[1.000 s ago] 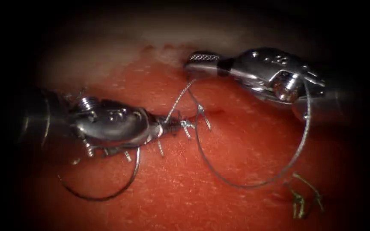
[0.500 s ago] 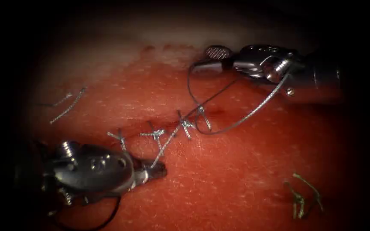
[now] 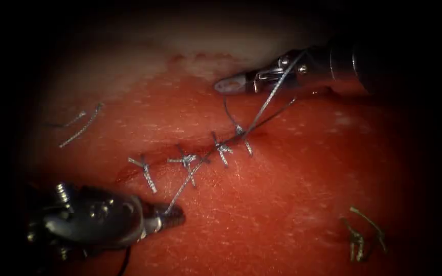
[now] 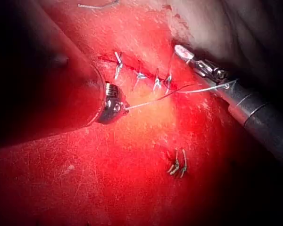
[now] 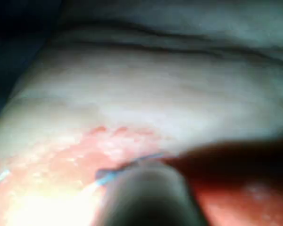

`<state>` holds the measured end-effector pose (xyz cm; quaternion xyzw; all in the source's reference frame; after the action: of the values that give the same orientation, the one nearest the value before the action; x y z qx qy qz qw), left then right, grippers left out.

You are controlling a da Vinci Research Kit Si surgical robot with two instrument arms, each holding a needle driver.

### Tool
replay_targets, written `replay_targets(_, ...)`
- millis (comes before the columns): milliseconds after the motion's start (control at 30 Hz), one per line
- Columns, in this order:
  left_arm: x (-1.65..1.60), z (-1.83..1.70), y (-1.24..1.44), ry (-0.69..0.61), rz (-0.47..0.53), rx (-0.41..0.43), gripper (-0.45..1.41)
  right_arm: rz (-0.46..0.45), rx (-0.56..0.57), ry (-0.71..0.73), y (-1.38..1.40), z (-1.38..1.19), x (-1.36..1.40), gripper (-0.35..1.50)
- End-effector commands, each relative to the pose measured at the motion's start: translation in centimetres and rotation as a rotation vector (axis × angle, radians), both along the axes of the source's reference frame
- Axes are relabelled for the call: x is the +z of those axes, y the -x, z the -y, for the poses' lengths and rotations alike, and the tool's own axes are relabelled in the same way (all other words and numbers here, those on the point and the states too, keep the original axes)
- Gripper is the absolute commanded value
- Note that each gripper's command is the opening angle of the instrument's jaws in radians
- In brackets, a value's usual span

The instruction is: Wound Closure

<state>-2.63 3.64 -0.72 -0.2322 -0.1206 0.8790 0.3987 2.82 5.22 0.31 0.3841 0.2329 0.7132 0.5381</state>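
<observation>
The cut (image 3: 170,153) in the tissue (image 3: 282,204) is crossed by several stitches (image 3: 188,163). My left tool (image 3: 175,214) lies left of and below the cut, shut on the thread (image 3: 185,184). That strand runs taut to the rightmost stitch (image 3: 241,134). From there two strands rise across my right tool (image 3: 228,84), which sits above and right of the cut, shut on the short thread tail (image 3: 226,105). The left tool (image 4: 115,106), thread (image 4: 151,100) and right tool (image 4: 184,52) also appear in the left wrist view. A thin dark curve (image 3: 125,258) trails under the left tool; needle or thread, I cannot tell.
Cut ends of thread (image 3: 80,125) lie on the tissue at the far left. A greenish clump of thread ends (image 3: 359,235) lies at the lower right, also seen in the left wrist view (image 4: 177,167). Pale tissue edge (image 3: 200,61) borders the red tissue behind the right tool.
The left tool has moved down and left with the thread. The wide loop at the right has shrunk to taut strands across the right tool, which turned.
</observation>
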Motion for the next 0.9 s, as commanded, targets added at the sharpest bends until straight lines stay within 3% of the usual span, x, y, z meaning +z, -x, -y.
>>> replay_targets(33, 0.06, 0.06, 0.05, -0.003, 0.001, 0.002, -0.35, 0.004, 0.030, -0.040, -0.08, -0.01, 0.12, 0.64)
replay_targets(200, 0.07, 0.08, 0.04, -0.002, 0.001, 0.002, -0.35, 0.011, 0.130, -0.160, -0.19, 0.04, 0.35, 0.61)
replay_targets(400, 0.06, 0.09, 0.01, -0.001, -0.002, 0.005, -0.35, 0.054, 0.220, -0.126, -0.19, -0.04, 0.43, 0.41)
replay_targets(433, 0.06, 0.10, 0.00, 0.000, -0.006, 0.006, -0.35, 0.057, 0.225, -0.123, -0.19, -0.05, 0.43, 0.34)
replay_targets(500, 0.06, 0.10, -0.04, 0.002, -0.010, 0.008, -0.35, 0.063, 0.252, -0.110, -0.17, -0.08, 0.39, -0.13)
replay_targets(533, 0.06, 0.10, -0.04, 0.002, -0.010, 0.008, -0.35, 0.063, 0.252, -0.110, -0.17, -0.08, 0.39, -0.13)
replay_targets(567, 0.05, 0.09, -0.06, 0.002, -0.013, 0.010, -0.35, 0.056, 0.265, -0.112, -0.16, -0.09, 0.38, -0.35)
replay_targets(667, 0.03, 0.05, -0.16, 0.005, -0.017, 0.013, -0.35, 0.024, 0.297, -0.110, -0.09, -0.12, 0.26, -0.35)
replay_targets(900, 0.03, -0.19, -0.69, -0.002, -0.038, -0.027, -0.35, 0.030, 0.235, 0.019, 0.14, 0.08, -0.26, -0.35)
